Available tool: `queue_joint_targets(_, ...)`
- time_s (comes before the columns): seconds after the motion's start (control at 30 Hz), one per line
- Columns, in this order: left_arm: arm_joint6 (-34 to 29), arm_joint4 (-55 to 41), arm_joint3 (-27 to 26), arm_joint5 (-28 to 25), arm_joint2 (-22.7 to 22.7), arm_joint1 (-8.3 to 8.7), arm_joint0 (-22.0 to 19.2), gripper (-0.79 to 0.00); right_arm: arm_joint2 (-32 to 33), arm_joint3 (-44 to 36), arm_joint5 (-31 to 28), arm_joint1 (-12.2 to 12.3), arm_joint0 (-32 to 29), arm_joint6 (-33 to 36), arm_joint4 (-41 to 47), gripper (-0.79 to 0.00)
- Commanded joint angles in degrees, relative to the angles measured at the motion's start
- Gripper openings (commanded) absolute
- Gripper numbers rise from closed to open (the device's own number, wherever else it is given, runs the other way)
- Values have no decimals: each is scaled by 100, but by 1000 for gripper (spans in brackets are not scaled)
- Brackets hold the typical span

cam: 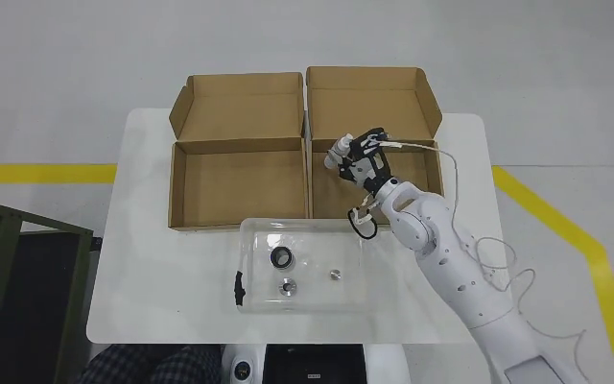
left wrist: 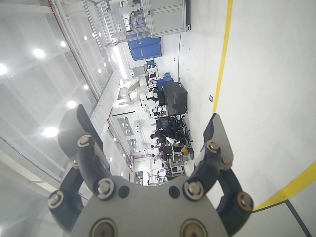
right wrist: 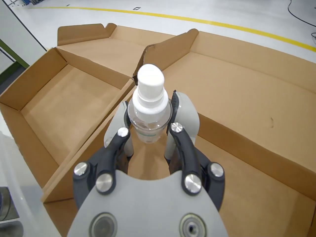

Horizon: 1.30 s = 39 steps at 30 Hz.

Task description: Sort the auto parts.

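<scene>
left box (cam: pixel 240 187) open-topped | right box (cam: pixel 327 198) open-topped | adjoining walls (cam: pixel 308 178) upright between

The left gripper (left wrist: pixel 148 113) gapes wide, gripping nothing. At its twelve o'clock lies a workshop floor (left wrist: pixel 259 75) crossed by a yellow line (left wrist: pixel 223 50).

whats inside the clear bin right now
The clear bin holds a black ring, two small metal parts and a black piece. The right arm hides its far right corner.
</scene>
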Motion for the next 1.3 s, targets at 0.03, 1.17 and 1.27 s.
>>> queue_joint_targets(0.03, 0, 0, 0, 0, 0, 0, 0, 0, -69, 53, 111, -29, 40, 63, -149, -785)
queue_joint_targets(1.17, 0, 0, 0, 0, 0, 0, 0, 0, 398, -1544, -123, 17, -828, 484, -1095, 0)
queue_joint_targets(1.27, 0, 0, 0, 0, 0, 0, 0, 0, 576, -1991, -444, 88, -1117, 592, -1230, 0)
